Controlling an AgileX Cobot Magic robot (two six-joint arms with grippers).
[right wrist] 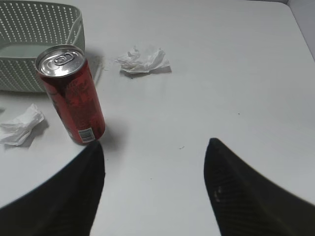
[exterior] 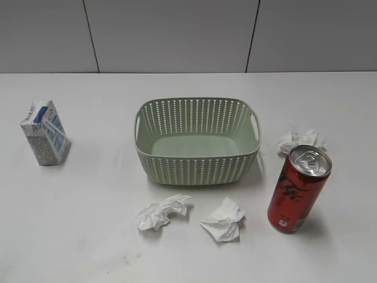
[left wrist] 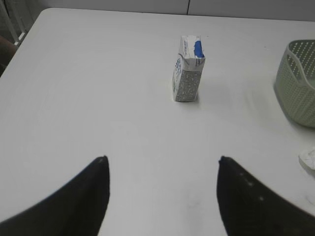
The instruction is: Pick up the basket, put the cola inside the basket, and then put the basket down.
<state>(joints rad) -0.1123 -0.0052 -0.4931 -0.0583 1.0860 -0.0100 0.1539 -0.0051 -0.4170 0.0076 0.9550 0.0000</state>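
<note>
The pale sage-green basket [exterior: 197, 141] stands empty on the white table at the middle; its edge also shows in the left wrist view [left wrist: 298, 81] and the right wrist view [right wrist: 37, 44]. The red cola can [exterior: 298, 189] stands upright to the basket's front right, also in the right wrist view [right wrist: 73, 93]. My left gripper [left wrist: 162, 160] is open and empty above bare table, well short of the carton. My right gripper [right wrist: 153, 142] is open and empty, with the can just beyond its left finger. Neither gripper shows in the exterior view.
A blue-and-white carton [exterior: 45, 132] stands at the left, also in the left wrist view [left wrist: 187, 69]. Two crumpled tissues [exterior: 162, 212] [exterior: 224, 220] lie in front of the basket, and another tissue [exterior: 301, 140] lies behind the can, also in the right wrist view [right wrist: 142, 60].
</note>
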